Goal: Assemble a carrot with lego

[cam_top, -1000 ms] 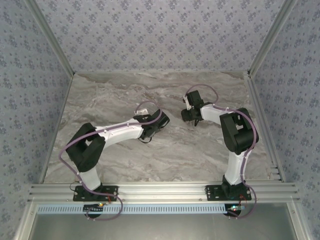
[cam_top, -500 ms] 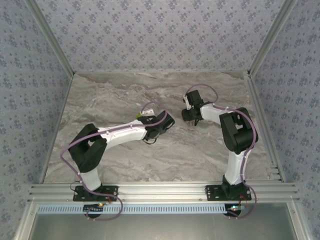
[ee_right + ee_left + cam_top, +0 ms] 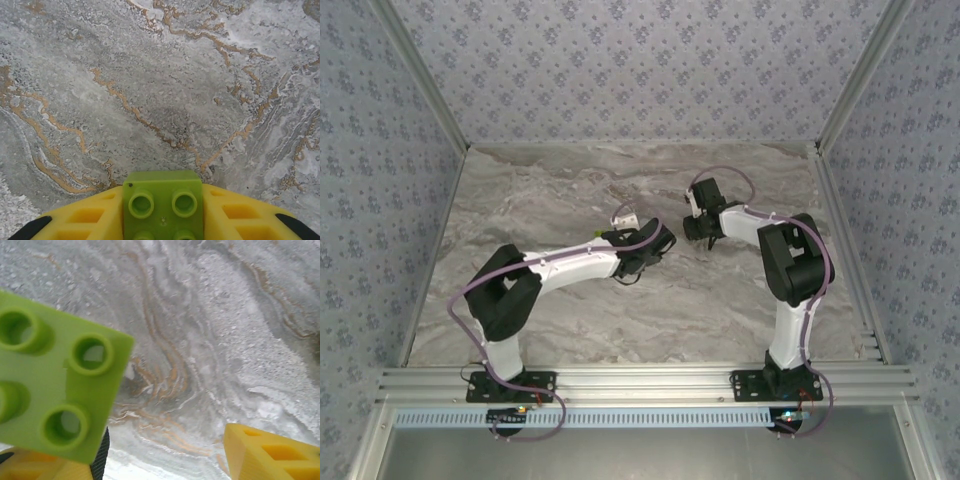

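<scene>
A lime-green lego brick (image 3: 55,375) fills the left of the left wrist view, studs toward the camera, lying against the left yellow finger (image 3: 30,467). My left gripper (image 3: 165,450) is open, with bare marble across the wide gap to its other finger (image 3: 270,452). My right gripper (image 3: 162,192) is shut on a second lime-green lego brick (image 3: 162,207), its yellow fingers (image 3: 90,215) pressed to both sides. From above, the left gripper (image 3: 655,240) and the right gripper (image 3: 698,232) face each other near the table's middle, a short gap apart. The carrot is out of view.
The grey marble tabletop (image 3: 560,190) is walled by patterned panels at the back and both sides. Aluminium rails (image 3: 640,380) run along the near edge by the arm bases. The right arm's elbow (image 3: 795,260) stands close to the right wall.
The left arm has reached further right toward the right gripper and its jaws have opened. The right jaws have closed tighter on their brick; that arm has barely moved.
</scene>
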`<state>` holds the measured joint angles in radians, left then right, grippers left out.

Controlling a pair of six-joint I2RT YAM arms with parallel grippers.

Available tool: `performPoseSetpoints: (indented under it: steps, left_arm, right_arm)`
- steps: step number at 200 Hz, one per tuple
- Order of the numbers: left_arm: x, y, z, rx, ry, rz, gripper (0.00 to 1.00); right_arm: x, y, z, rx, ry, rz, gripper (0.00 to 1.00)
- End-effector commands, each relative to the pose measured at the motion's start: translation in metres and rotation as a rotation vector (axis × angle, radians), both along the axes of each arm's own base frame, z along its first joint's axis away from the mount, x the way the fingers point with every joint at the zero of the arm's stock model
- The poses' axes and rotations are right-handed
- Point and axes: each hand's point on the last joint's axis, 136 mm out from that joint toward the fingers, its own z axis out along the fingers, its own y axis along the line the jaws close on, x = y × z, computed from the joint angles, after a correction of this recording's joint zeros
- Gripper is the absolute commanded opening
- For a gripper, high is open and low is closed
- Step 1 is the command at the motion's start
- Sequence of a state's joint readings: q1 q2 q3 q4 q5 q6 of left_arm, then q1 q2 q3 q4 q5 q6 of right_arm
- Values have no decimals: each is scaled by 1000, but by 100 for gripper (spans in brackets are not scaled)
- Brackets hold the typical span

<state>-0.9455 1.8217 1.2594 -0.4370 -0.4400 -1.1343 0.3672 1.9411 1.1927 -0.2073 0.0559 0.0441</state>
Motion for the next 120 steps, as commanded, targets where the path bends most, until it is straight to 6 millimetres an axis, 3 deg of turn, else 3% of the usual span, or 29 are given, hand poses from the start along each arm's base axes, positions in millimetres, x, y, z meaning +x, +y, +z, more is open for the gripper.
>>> performPoseSetpoints:
  steps: [1,66,86,120]
  left_arm:
    - [5,-18,5,-31,-22,-44,63]
    - [8,-40,12,-94,-25,-103,63]
    - [6,-45,30,-135,-57,-130,63]
    - [-3,-45,84,-199,-140,-208,63]
  right_arm:
    - [1,1,-1,-10,19,-1,39]
    - [2,1,-4,-12,35,1,34]
    - [1,1,-5,-11,39,3,30]
    - [-1,2,-2,-12,20,9,29]
